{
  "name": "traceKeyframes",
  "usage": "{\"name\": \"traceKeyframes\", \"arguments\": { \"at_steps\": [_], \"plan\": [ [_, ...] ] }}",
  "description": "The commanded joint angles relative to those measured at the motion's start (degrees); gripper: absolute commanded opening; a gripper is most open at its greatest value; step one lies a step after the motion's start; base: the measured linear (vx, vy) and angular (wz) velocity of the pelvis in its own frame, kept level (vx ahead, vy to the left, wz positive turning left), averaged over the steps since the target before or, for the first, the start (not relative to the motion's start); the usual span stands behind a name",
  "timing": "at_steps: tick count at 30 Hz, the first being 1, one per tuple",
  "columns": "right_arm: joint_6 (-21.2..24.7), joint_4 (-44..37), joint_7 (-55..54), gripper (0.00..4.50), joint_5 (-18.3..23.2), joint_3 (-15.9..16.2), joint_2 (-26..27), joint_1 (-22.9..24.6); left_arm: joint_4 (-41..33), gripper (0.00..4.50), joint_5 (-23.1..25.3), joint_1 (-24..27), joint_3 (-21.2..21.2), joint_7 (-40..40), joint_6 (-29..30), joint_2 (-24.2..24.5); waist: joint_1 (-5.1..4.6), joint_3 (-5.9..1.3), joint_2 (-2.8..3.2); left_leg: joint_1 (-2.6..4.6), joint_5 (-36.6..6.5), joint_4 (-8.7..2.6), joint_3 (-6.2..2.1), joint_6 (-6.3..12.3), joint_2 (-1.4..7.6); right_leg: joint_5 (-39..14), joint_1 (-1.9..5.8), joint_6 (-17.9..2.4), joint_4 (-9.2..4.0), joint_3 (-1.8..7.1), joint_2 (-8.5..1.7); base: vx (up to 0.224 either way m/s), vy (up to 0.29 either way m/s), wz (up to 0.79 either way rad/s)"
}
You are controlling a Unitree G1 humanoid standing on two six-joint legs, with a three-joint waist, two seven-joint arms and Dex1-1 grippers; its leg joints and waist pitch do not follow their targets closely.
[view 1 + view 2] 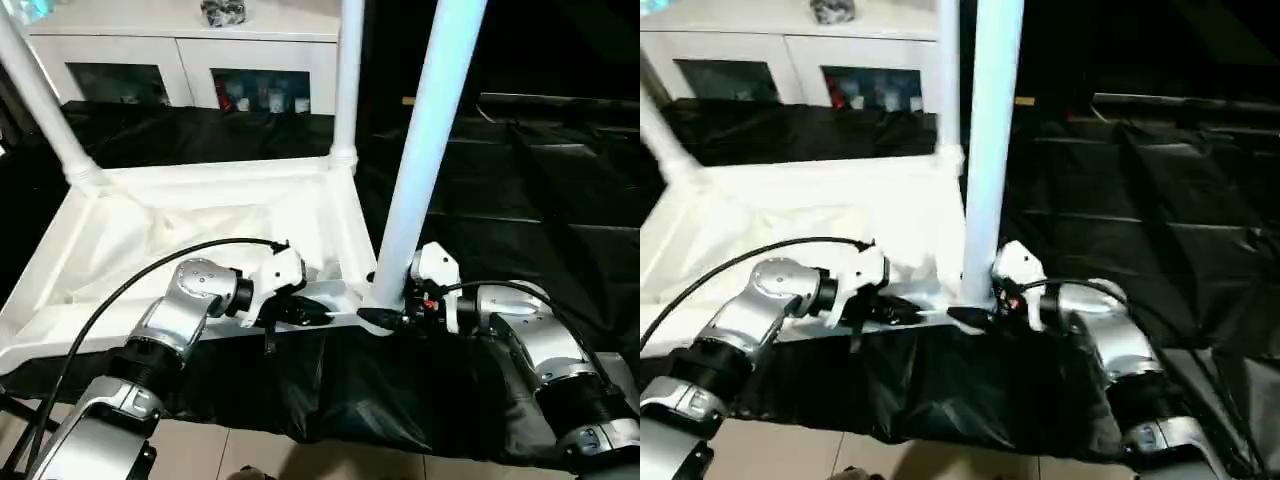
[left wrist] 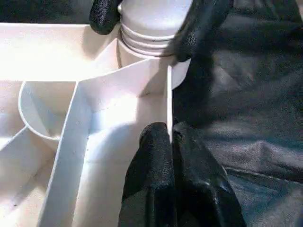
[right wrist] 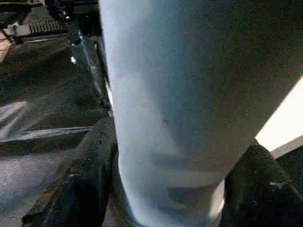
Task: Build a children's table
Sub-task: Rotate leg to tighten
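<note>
Here the all-white plastic children's table top (image 1: 200,215) lies upside down on a black cloth-covered surface (image 1: 520,190), ribbed underside up, with two long tapered white tube legs already standing in the far corner sockets, one at the far left (image 1: 45,110) and one at the far right (image 1: 347,90). A third white tapered leg (image 1: 425,150) stands in the near right corner socket. The right gripper (image 2: 142,16) has its two black fingers spread around the base of that leg, one on each side, just above the socket collar. The left gripper (image 2: 171,156) has its fingers pressed together on the thin near rim wall of the top, pinching it just beside that corner. A white cabinet with glass doors (image 1: 190,65) stands behind the work.

The step in hand looks like seating this third leg. To do it well, I would keep the rim pinch firm so the top cannot slide or tip, hold the leg upright and in line with the socket, and press straight down without levering sideways, since a tilted leg could bind or twist the corner
</note>
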Motion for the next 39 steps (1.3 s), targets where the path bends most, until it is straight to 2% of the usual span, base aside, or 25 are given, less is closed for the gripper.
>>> {"name": "traceKeyframes", "arguments": {
  "at_steps": [1,6,7,8,10,11,12,13,14,15,18,19,20,23,24,26,28,29,30,31,32,33,35,36,39],
  "plan": [
    [1.5,-2.1,2.2,2.75,0.3,3.0,1.1,0.6,-2.8,0.0,-1.3,-0.9,0.7,-0.1,-1.8,-0.6,-0.21,-4.15,-0.61,0.84,-12.5,-3.59,0.1,3.85,1.26,-15.8,2.84,-12.6,-3.36,2.01,-3.1,0.0,0.0,0.0],
    [2.2,-2.7,1.3,2.66,0.1,3.3,1.8,1.6,-1.8,0.0,-0.9,-1.3,0.7,1.8,-2.0,-1.2,-0.18,-4.15,-0.69,0.86,-12.6,-3.59,0.09,3.56,1.25,-16.3,2.82,-12.2,-3.44,2.01,-3.1,0.0,0.0,0.0],
    [2.3,-2.6,0.1,2.66,0.0,3.1,2.5,1.8,-1.3,0.0,-0.2,-1.6,0.6,3.6,-1.8,-1.6,-0.12,-4.16,-0.89,0.83,-12.5,-3.59,0.09,3.6,1.25,-16.3,2.86,-12.1,-3.42,2.02,-3.14,0.0,0.0,0.0],
    [2.3,-2.5,-0.1,2.66,0.0,3.1,2.6,1.8,-1.3,0.0,-0.1,-1.7,0.6,3.9,-1.8,-1.7,-0.11,-4.11,-0.75,0.87,-12.7,-3.62,0.07,3.49,1.25,-16.7,2.76,-12.0,-3.47,2.01,-3.15,0.0,0.0,0.0],
    [2.1,-0.8,-5.0,2.66,-1.2,2.1,4.5,1.6,0.4,0.0,1.9,-2.9,0.8,9.1,-0.7,-2.8,-0.25,-4.01,-1.18,0.87,-13.1,-3.68,0.06,3.1,1.2,-18.0,2.7,-11.5,-3.64,2.03,-3.19,0.0,0.0,0.0],
    [1.4,2.4,-12.8,2.66,-3.8,1.2,6.9,0.6,1.7,0.0,2.5,-3.9,1.8,14.2,0.6,-4.7,-0.28,-3.95,-1.04,0.94,-13.3,-3.7,0.04,2.74,1.09,-19.7,2.61,-10.9,-3.81,2.02,-3.25,0.0,0.0,0.0],
    [1.2,2.6,-13.4,2.66,-4.0,1.1,7.1,0.5,1.8,0.0,2.5,-3.9,1.9,14.6,0.7,-4.9,-0.39,-3.85,-0.98,0.94,-13.6,-3.74,0.03,2.42,1.05,-20.7,2.49,-10.6,-3.94,2.02,-3.27,0.0,0.0,0.0],
    [0.6,6.5,-22.9,2.66,-6.4,-0.2,10.0,-0.9,2.6,0.0,3.3,-4.7,2.5,19.2,2.0,-6.7,-0.65,-3.7,-0.7,1.12,-14.9,-3.87,-0.12,1.27,0.91,-23.6,2.4,-9.9,-4.22,1.88,-3.32,0.0,0.0,0.0],
    [0.9,7.7,-25.9,2.65,-6.9,-0.8,11.0,-1.5,2.7,0.0,3.6,-4.8,2.5,20.5,2.3,-7.3,-1.23,-3.51,-0.87,1.26,-16.7,-4.05,-0.21,0.29,0.79,-26.4,2.26,-9.0,-4.59,1.75,-3.21,0.0,0.0,0.0],
    [1.3,9.5,-30.1,2.65,-7.3,-1.5,12.6,-2.3,2.9,0.0,3.8,-5.1,2.5,22.2,3.1,-8.4,-1.62,-3.61,-0.88,1.3,-17.5,-4.03,-0.41,0.05,0.63,-28.1,2.47,-8.1,-4.74,1.61,-3.28,0.0,0.0,0.0],
    [2.3,12.9,-39.1,2.64,-8.3,-2.6,16.2,-4.3,3.6,0.0,4.5,-5.6,2.2,26.0,4.6,-11.2,-2.28,-3.59,-0.54,1.21,-18.4,-4.03,-0.52,0.21,0.69,-28.3,2.28,-7.9,-4.96,1.63,-3.25,0.0,0.0,0.0],
    [2.7,13.7,-41.1,2.64,-8.5,-2.9,17.0,-4.9,3.8,0.0,4.8,-5.7,2.0,26.8,4.8,-11.8,-2.61,-3.63,-0.69,1.22,-18.9,-4.05,-0.49,0.18,0.59,-27.7,2.26,-7.9,-5.02,1.56,-3.08,0.0,0.0,0.0],
    [3.4,15.0,-44.2,2.64,-8.4,-3.7,19.1,-5.9,4.0,0.0,5.3,-5.9,2.0,28.9,5.2,-13.2,-2.78,-3.69,-0.24,1.23,-19.0,-4.01,-0.54,0.4,0.56,-26.7,2.26,-8.2,-4.93,1.62,-3.12,0.0,0.0,0.0],
    [1.8,16.8,-46.2,2.64,-8.8,-4.1,21.8,-7.3,4.5,0.0,5.6,-6.2,1.6,30.1,4.8,-14.8,-3.06,-3.79,-0.74,1.12,-18.6,-3.92,-0.36,1.04,0.57,-24.9,2.24,-8.9,-4.96,1.72,-3.09,0.0,0.0,0.0],
    [1.3,17.3,-46.0,2.64,-8.4,-4.5,22.4,-7.7,4.7,0.0,5.8,-6.3,1.4,30.0,4.5,-15.0,-3.0,-3.84,-0.63,1.03,-18.3,-3.93,-0.41,1.15,0.54,-24.4,2.38,-9.1,-4.77,1.71,-3.1,0.0,0.0,0.0],
    [0.9,17.5,-45.2,3.34,-7.6,-4.9,22.8,-8.0,4.5,0.0,6.0,-6.3,1.2,29.5,4.1,-14.9,-2.83,-3.92,-0.71,0.88,-17.1,-3.98,-0.37,1.77,0.68,-22.0,2.53,-9.8,-4.47,1.81,-3.15,0.0,0.0,0.0],
    [0.7,17.9,-44.0,3.37,-8.4,-3.9,21.7,-8.5,2.9,0.0,5.2,-5.6,0.9,27.0,3.3,-14.0,-2.84,-3.93,-1.14,0.8,-16.5,-3.94,-0.24,2.12,0.67,-21.1,2.61,-10.2,-4.39,1.84,-3.14,0.0,0.0,0.0],
    [0.3,18.2,-44.1,3.45,-8.7,-3.6,21.3,-8.6,2.4,0.0,5.0,-5.3,0.8,26.3,2.8,-13.6,-2.75,-3.91,-0.85,0.77,-16.1,-3.96,-0.28,2.2,0.7,-20.7,2.65,-10.4,-4.26,1.87,-3.19,0.0,0.0,0.0],
    [0.2,18.3,-44.0,3.45,-8.7,-3.6,21.1,-8.7,2.3,0.0,5.0,-5.2,0.7,26.0,2.8,-13.5,-2.74,-3.89,-0.88,0.8,-16.1,-3.96,-0.26,2.2,0.72,-20.8,2.61,-10.5,-4.3,1.87,-3.22,0.0,0.0,0.0],
    [-0.5,18.4,-42.9,3.73,-8.6,-3.6,20.2,-8.7,1.3,0.0,4.7,-4.3,0.4,24.0,2.7,-12.2,-2.73,-3.93,-0.84,0.86,-16.3,-3.95,-0.27,2.19,0.74,-20.6,2.62,-10.6,-4.22,1.9,-3.25,0.0,0.0,0.0],
    [-1.1,18.4,-42.1,3.78,-8.7,-3.6,19.6,-8.7,0.7,0.0,4.3,-3.7,0.4,22.5,2.0,-11.5,-2.77,-3.97,-0.42,0.67,-16.0,-3.96,-0.37,2.25,0.72,-20.2,2.84,-10.7,-4.07,1.88,-3.35,0.0,0.0,0.0],
    [-1.5,18.4,-41.7,3.78,-8.9,-3.7,19.3,-8.7,0.3,0.0,4.1,-3.2,0.4,21.5,1.5,-11.1,-2.96,-3.93,-0.58,0.48,-16.0,-4.01,-0.34,2.33,0.72,-19.8,2.89,-10.7,-4.13,1.86,-3.25,0.0,0.0,0.0],
    [-2.1,18.2,-40.3,3.78,-9.1,-3.6,18.6,-8.5,-0.5,0.0,3.4,-2.6,0.6,20.1,1.6,-10.6,-2.92,-4.12,-0.61,0.88,-15.1,-3.77,-0.14,2.63,0.8,-17.4,2.72,-11.6,-3.94,2.0,-3.26,0.0,0.0,0.0],
    [-2.5,17.9,-38.8,3.78,-9.5,-3.4,17.4,-8.3,-1.0,0.0,3.0,-2.1,0.6,18.5,1.0,-9.8,-2.94,-4.11,-0.67,0.84,-14.9,-3.77,-0.1,2.75,0.85,-16.9,2.77,-11.9,-3.86,2.03,-3.22,0.0,0.0,0.0],
    [-4.8,14.6,-30.2,3.78,-8.5,-2.2,13.5,-6.7,-1.3,0.0,1.8,-1.3,1.0,14.5,-1.0,-7.3,-2.78,-4.28,-0.67,0.53,-12.8,-3.58,-0.05,3.92,0.78,-13.1,3.24,-12.8,-3.39,1.98,-3.05,0.0,0.0,0.0]
  ]
}}
